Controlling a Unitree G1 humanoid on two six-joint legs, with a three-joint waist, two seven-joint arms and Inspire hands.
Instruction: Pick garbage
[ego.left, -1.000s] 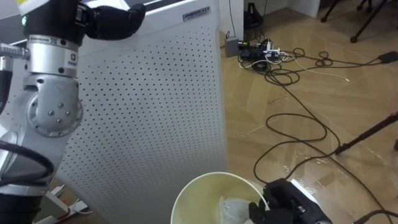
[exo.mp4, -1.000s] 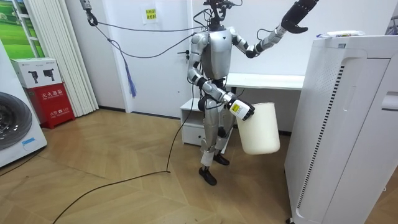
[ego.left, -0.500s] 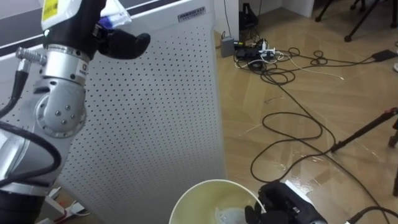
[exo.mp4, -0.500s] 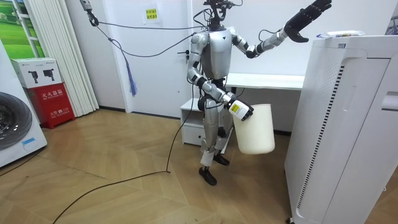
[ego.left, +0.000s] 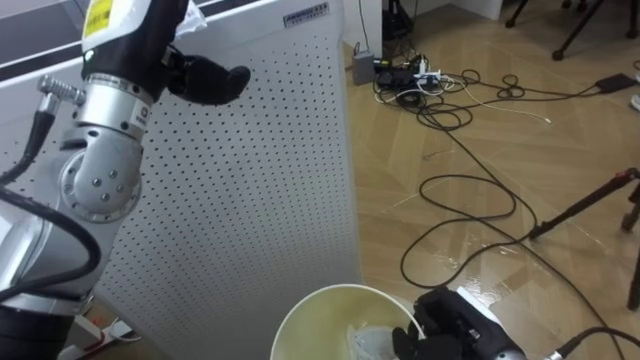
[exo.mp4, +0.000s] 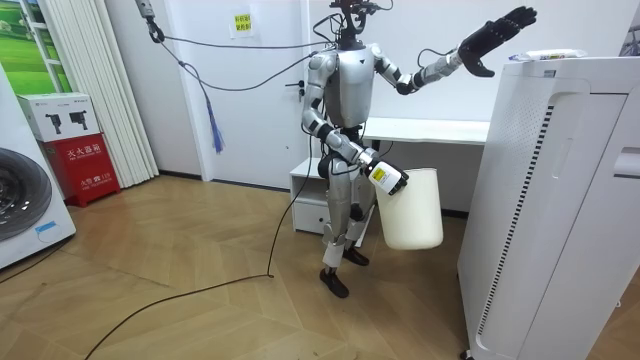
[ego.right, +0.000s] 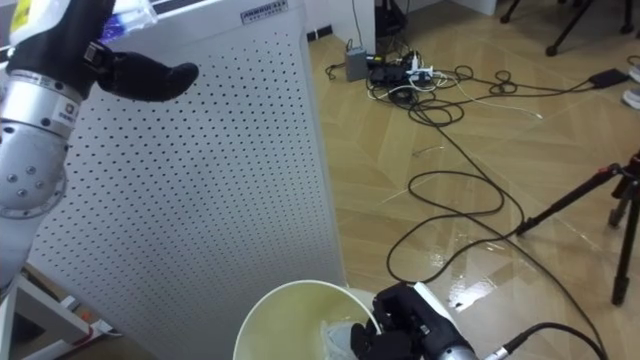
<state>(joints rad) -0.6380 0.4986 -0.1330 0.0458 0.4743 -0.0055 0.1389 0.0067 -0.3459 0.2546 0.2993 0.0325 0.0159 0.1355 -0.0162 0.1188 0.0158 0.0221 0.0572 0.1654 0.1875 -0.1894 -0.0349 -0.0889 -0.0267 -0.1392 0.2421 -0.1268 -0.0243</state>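
On a wood floor (ego.left: 480, 130) beside a tall white appliance (ego.left: 250, 180), the left hand (exo.mp4: 500, 28), higher a second ago, now spreads open by the crinkled wrapper (ego.right: 135, 12) on top, while the right hand (ego.left: 450, 325) grips a bucket (exo.mp4: 415, 210) holding crumpled plastic (ego.left: 368, 342)

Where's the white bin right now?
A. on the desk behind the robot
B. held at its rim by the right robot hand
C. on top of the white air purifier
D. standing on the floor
B. The right robot hand is curled over the rim of the white bin, which hangs beside the robot's legs, clear of the floor.
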